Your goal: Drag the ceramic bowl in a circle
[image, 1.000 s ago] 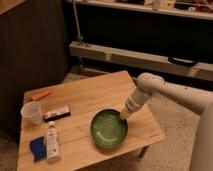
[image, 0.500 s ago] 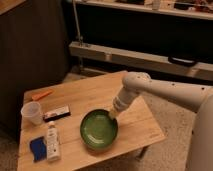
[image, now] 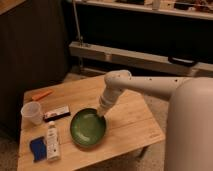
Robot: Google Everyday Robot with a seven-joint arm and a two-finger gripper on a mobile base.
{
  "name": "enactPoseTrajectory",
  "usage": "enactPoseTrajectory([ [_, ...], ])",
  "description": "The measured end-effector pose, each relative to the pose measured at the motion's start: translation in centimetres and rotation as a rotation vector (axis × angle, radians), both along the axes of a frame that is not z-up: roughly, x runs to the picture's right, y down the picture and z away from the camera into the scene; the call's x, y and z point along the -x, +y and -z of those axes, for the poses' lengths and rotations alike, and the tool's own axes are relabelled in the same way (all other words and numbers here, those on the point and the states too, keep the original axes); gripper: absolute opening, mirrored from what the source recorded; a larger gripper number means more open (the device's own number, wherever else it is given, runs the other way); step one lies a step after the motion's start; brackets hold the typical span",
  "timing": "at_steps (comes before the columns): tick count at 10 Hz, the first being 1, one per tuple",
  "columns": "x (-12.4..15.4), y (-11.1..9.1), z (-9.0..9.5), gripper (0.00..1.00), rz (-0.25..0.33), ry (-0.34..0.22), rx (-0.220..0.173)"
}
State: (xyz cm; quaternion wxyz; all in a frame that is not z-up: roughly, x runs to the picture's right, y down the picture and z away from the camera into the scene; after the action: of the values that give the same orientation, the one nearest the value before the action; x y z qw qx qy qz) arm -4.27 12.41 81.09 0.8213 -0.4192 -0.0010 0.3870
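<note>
Observed: wooden tabletop, slatted surface, with six items on it.

The ceramic bowl is green, glossy and shallow, with a dark rim. It is near the middle of the tabletop, somewhat toward the front edge. Its inside appears to hold nothing.

The gripper is lowered to the bowl's far right rim, at the end of the white arm, which reaches in from the right and bends downward. The gripper tip is in contact with the rim, but the exact point is not resolved. Whether the jaws are clenched or released cannot be told from this view.

Other items, all left of the bowl:
- Translucent plastic cup, upright, near the left edge.
- Dark flat rectangular object, between the cup and the bowl, close to the bowl's rim but apart from it.
- Orange elongated object, at the far left corner, well apart from the bowl.
- White bottle, lying on its side at the front left.
- Blue object, just beside the bottle on its left.
</note>
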Motion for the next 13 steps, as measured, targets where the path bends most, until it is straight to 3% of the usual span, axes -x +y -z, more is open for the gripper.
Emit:
enactPoseTrajectory([
  [3, 2.8, -2.5, -2.6, 0.0, 0.015, 0.012, 0.014],
  [6, 2.3, -4.0, -6.5, 0.0, 0.016, 0.058, 0.066],
  [7, 1.5, -4.3, -8.6, 0.0, 0.003, 0.084, 0.104],
  [9, -1.6, -4.6, -11.3, 0.0, -0.035, 0.133, 0.159],
  [13, -11.7, -5.4, -12.5, 0.0, -0.153, 0.215, 0.174],
])
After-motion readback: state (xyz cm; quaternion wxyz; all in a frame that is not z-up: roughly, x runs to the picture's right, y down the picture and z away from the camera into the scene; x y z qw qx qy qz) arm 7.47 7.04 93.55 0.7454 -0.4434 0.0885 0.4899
